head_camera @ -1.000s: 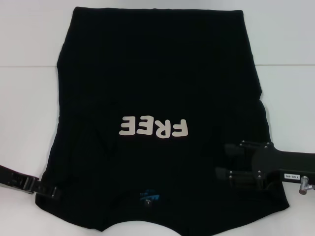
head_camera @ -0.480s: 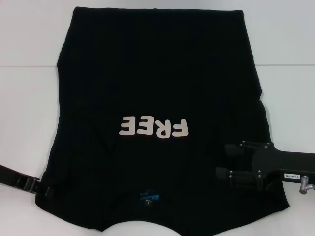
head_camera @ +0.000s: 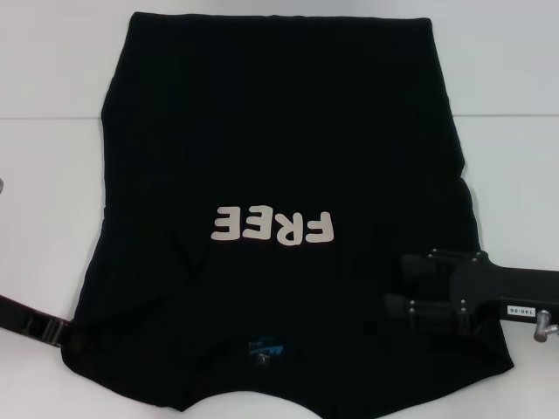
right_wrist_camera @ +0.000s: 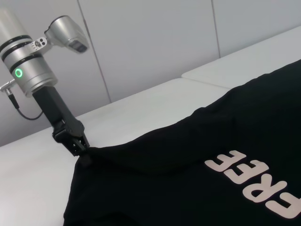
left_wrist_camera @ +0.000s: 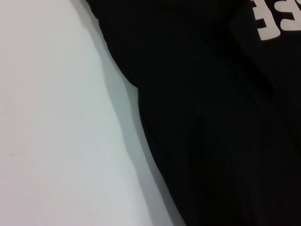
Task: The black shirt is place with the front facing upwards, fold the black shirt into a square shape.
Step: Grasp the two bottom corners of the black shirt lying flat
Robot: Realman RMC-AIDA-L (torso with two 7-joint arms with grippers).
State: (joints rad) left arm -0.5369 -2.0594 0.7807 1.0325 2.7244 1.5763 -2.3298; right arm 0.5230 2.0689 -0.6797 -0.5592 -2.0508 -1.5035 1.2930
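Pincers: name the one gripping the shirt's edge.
The left pincer, pinching the black shirt at its side edge; the right pincer rests open above the cloth.

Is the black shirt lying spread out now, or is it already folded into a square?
Partly folded, not square: the black shirt lies flat, lettering up, no sleeves sticking out. Left gripper is at its edge.
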